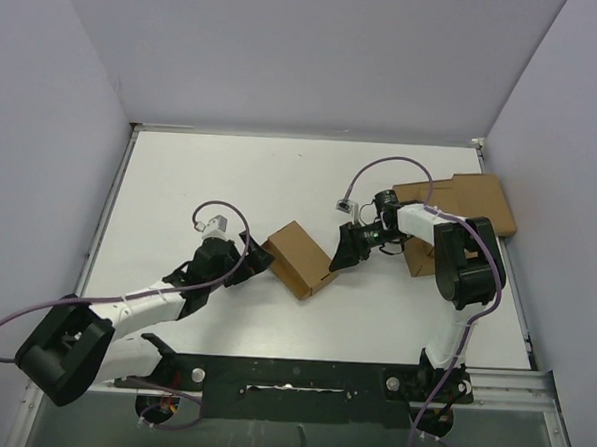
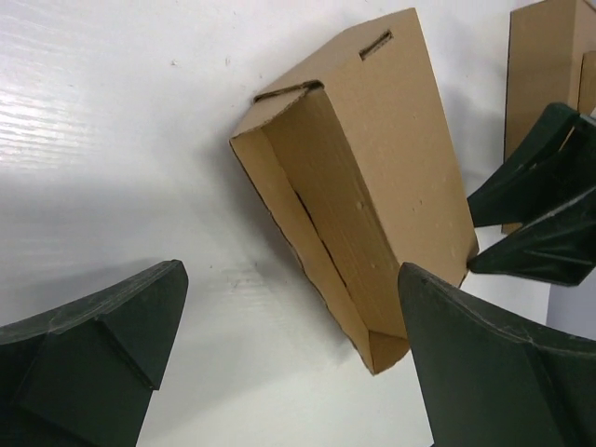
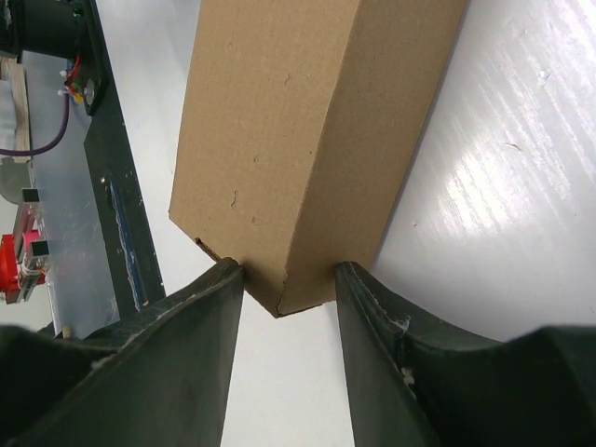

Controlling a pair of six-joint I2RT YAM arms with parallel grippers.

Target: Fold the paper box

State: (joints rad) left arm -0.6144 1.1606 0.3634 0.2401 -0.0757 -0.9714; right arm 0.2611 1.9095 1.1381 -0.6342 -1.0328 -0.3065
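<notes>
The paper box [image 1: 299, 259] is a narrow brown carton lying on the white table between both arms. My right gripper [image 1: 339, 254] is shut on its right end. In the right wrist view both fingers press the sides of the box [image 3: 298, 121] at its near corner, with the gripper [image 3: 289, 272] closed around that corner. My left gripper [image 1: 260, 263] stands wide open at the left end. In the left wrist view the box [image 2: 372, 177] shows an open side with slits at its far end, and the gripper [image 2: 291, 279] holds nothing; its right finger [image 2: 484, 363] is close to the box's near corner.
A larger flat cardboard slab [image 1: 475, 198] lies at the back right, with a small brown box [image 1: 417, 258] beside the right arm. Grey walls close in the table on three sides. A black rail [image 1: 290, 378] runs along the near edge.
</notes>
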